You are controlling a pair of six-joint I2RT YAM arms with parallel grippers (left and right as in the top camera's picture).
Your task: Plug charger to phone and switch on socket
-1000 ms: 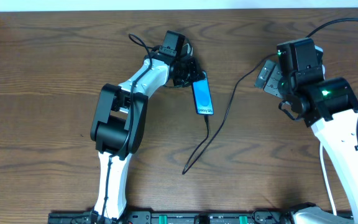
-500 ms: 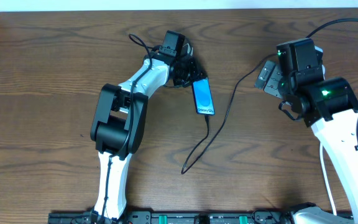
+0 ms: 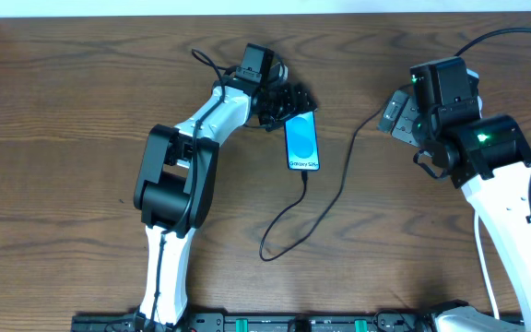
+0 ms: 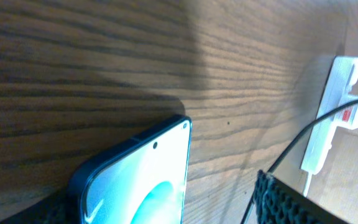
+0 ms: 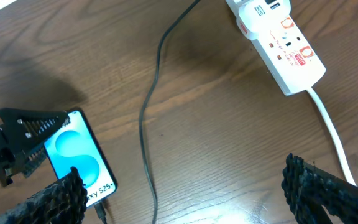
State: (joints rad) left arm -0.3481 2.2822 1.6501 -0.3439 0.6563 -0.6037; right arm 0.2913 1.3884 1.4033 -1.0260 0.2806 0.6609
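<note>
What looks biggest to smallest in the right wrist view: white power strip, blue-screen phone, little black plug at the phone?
1. Long white power strip with red markings, even cut off by the edge.
2. Slim blue-screen phone, partly hidden.
3. Small black plug tip.

Colours and patterns, as seen from above and from both wrists.
Noted: desk (image 3: pixel 63 111) dark brown wood with fine streaked grain; phone (image 3: pixel 302 143) bright blue screen, darker S-shape, white strip of text at one end, dark blue rim; charger (image 5: pixel 143 124) thin and black; socket (image 5: pixel 278 43) white with red markings and a white cord; left arm (image 3: pixel 169 267) and right arm (image 3: pixel 505 221) white shells with black joints, green light (image 3: pixel 482 138) on the right; right pincer (image 5: pixel 185 169) pads (image 5: pixel 319 186) black, cross-hatched.
</note>
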